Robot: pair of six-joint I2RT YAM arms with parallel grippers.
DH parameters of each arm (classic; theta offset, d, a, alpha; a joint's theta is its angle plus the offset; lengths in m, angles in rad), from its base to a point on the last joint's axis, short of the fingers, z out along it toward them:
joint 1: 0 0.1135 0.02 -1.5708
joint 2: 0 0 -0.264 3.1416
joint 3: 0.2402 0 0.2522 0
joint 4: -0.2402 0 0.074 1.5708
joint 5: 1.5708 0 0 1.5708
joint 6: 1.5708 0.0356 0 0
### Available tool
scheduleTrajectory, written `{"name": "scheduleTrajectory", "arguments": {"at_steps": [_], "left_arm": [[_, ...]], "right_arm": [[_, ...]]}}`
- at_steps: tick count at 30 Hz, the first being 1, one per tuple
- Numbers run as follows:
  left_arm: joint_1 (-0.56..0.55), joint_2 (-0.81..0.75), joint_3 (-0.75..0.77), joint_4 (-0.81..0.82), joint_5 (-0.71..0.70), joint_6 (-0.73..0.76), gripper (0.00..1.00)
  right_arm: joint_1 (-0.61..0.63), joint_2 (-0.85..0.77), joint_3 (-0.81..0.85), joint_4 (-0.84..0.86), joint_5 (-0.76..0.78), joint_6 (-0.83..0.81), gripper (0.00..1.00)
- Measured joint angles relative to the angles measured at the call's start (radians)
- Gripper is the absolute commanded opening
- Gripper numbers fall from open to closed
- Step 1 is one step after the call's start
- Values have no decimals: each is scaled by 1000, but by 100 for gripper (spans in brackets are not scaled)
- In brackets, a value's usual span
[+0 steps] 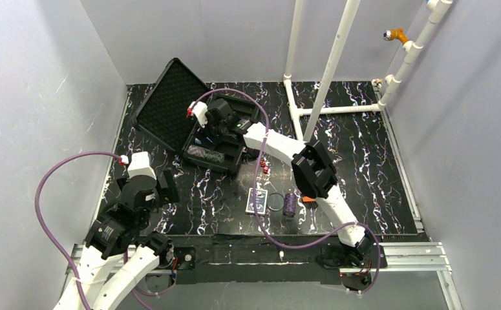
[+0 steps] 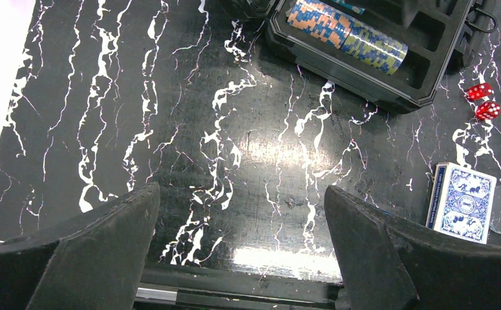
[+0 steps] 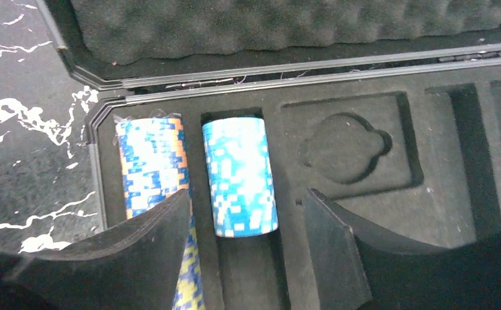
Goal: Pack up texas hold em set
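The black hard case point(image 1: 170, 106) lies open at the back left, its foam lid up and its moulded tray point(image 3: 448, 194) to the right. A teal chip roll point(image 3: 240, 174) and an orange-blue-yellow roll point(image 3: 150, 165) lie in the tray's slots. My right gripper point(image 3: 247, 223) hovers open over the tray, its fingers on either side of the teal roll's near end, holding nothing. The blue-backed card deck point(image 1: 256, 201), the round disc point(image 1: 275, 201) and a purple chip roll point(image 1: 289, 204) lie on the mat. My left gripper point(image 2: 241, 252) is open and empty at the near left.
Two red dice point(image 1: 264, 167) lie on the mat beside the case; they also show in the left wrist view point(image 2: 483, 101). A white pipe frame point(image 1: 328, 71) stands at the back right. A small orange object point(image 1: 309, 199) shows under the right arm.
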Motion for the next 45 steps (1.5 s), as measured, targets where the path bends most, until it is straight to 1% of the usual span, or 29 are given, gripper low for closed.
{"name": "scheduleTrajectory", "arguments": {"at_steps": [3, 5, 9, 13, 16, 19, 22, 32, 39, 45], "left_arm": [[3, 0, 0, 0, 0, 0, 98], [5, 0, 0, 0, 1, 0, 98], [6, 0, 0, 0, 2, 1, 98], [6, 0, 0, 0, 4, 2, 98], [6, -1, 0, 0, 4, 3, 98], [6, -2, -1, 0, 4, 3, 98], [6, -2, -2, 0, 4, 3, 98], [7, -2, -8, 1, 5, 3, 98], [8, -3, -8, 1, 5, 3, 98], [10, -3, -8, 1, 5, 3, 98]], "right_arm": [[3, -79, -89, 31, 18, 16, 65], [4, -130, -142, 49, 30, 23, 59], [5, -198, -210, 97, 55, 36, 37], [6, -211, -251, 126, 90, 53, 22], [6, -206, -276, 116, 119, 68, 14], [6, -199, -276, 113, 148, 84, 12], [6, -195, -276, 114, 163, 92, 6], [6, -133, -273, 106, 162, 115, 2], [6, -82, -220, 92, 133, 123, 2], [4, -61, -177, 84, 73, 146, 3]]}}
